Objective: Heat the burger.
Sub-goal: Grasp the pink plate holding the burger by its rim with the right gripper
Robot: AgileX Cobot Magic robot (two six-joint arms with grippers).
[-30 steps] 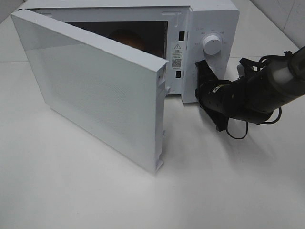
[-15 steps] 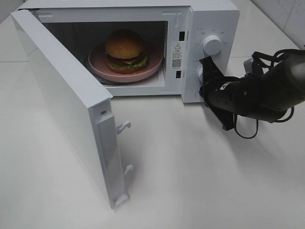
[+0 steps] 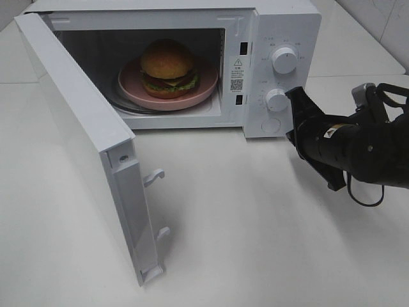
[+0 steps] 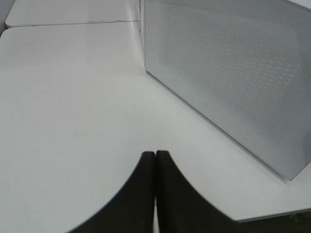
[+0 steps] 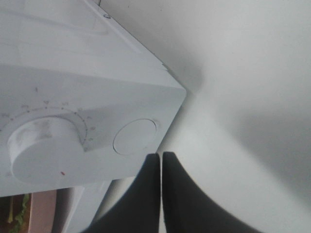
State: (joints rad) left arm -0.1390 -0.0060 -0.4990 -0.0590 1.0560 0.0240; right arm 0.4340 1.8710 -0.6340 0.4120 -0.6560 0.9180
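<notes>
The burger (image 3: 168,66) sits on a pink plate (image 3: 131,86) inside the white microwave (image 3: 281,25), whose door (image 3: 77,121) stands wide open to the left. My right gripper (image 3: 291,128) hovers just right of the control panel's lower corner, shut and empty. In the right wrist view the right gripper (image 5: 161,156) has its tips pressed together just off the round door button (image 5: 134,137), below the lower knob (image 5: 41,145). My left gripper (image 4: 155,155) is shut and empty over the table, facing the door's outer face (image 4: 233,73); it does not show in the exterior view.
The open door (image 3: 137,211) juts far out over the table on the left, its latch hooks (image 3: 153,176) sticking out. Two knobs (image 3: 283,59) sit on the panel. White tabletop (image 3: 255,243) lies in front of the microwave.
The door has swung from half shut to wide open, uncovering the burger. My right gripper has drawn back from the panel to the right and slightly down, still shut.
</notes>
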